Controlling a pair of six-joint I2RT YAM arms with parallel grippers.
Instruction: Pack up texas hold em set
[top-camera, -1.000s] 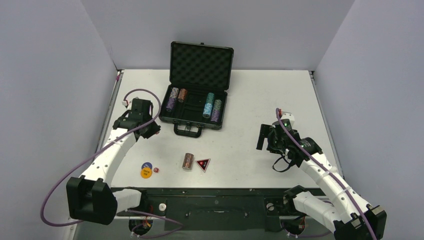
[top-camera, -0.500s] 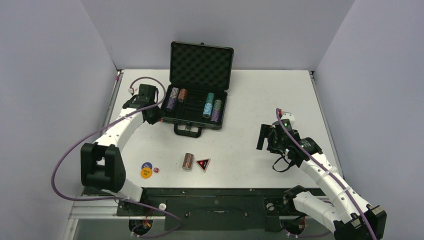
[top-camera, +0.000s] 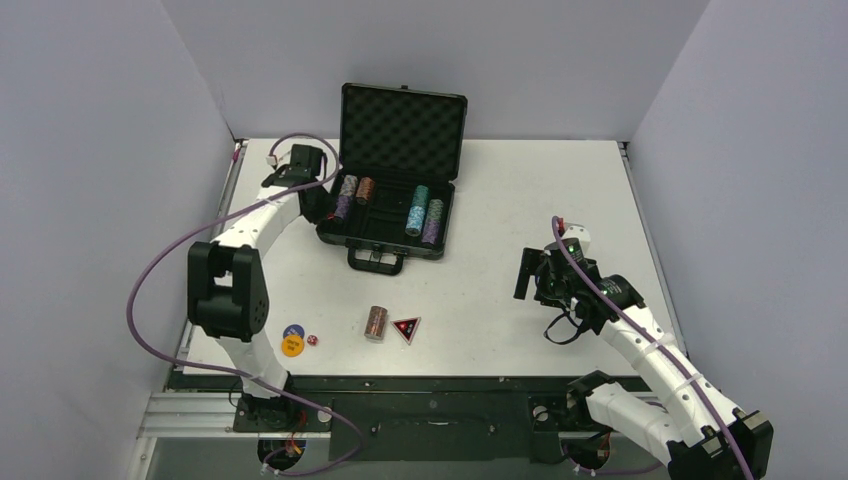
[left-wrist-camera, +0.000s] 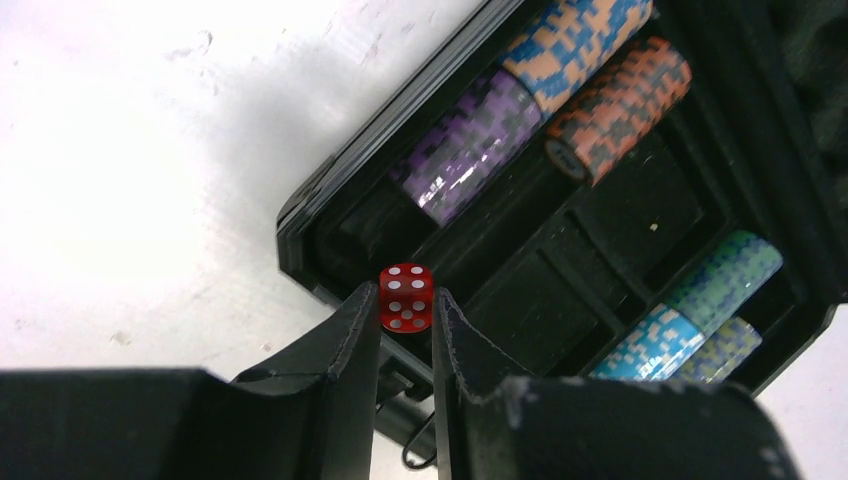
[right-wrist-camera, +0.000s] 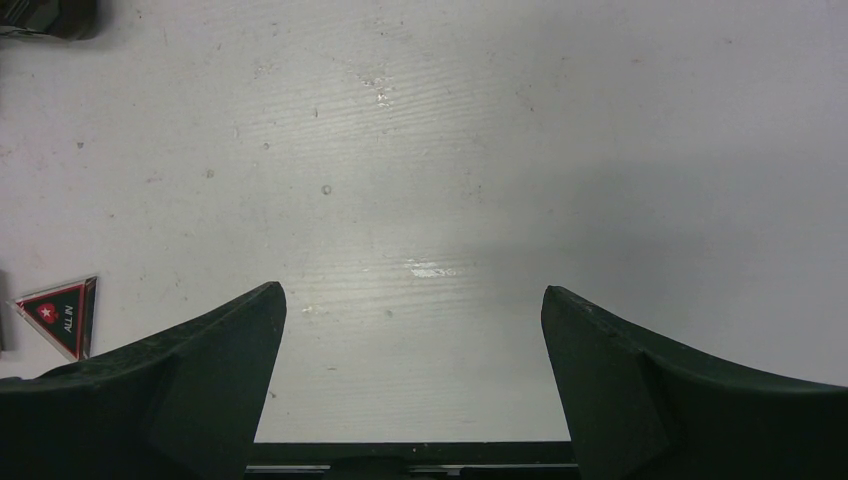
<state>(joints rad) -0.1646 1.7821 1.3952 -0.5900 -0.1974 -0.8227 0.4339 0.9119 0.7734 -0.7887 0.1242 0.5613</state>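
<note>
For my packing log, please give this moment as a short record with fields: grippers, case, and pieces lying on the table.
briefcase: open, chip stacks inside
left gripper: shut on red die, at briefcase's left end
right gripper: open, holding nothing, above table
loose on table: brown chip stack, ALL IN triangle, yellow disc, blue disc, second red die

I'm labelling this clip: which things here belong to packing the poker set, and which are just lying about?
Belongs: briefcase, packed chip stacks, held red die, loose die, brown chip stack, triangle, yellow disc, blue disc.
Lying about: nothing loose; only the arms' purple cables.
</note>
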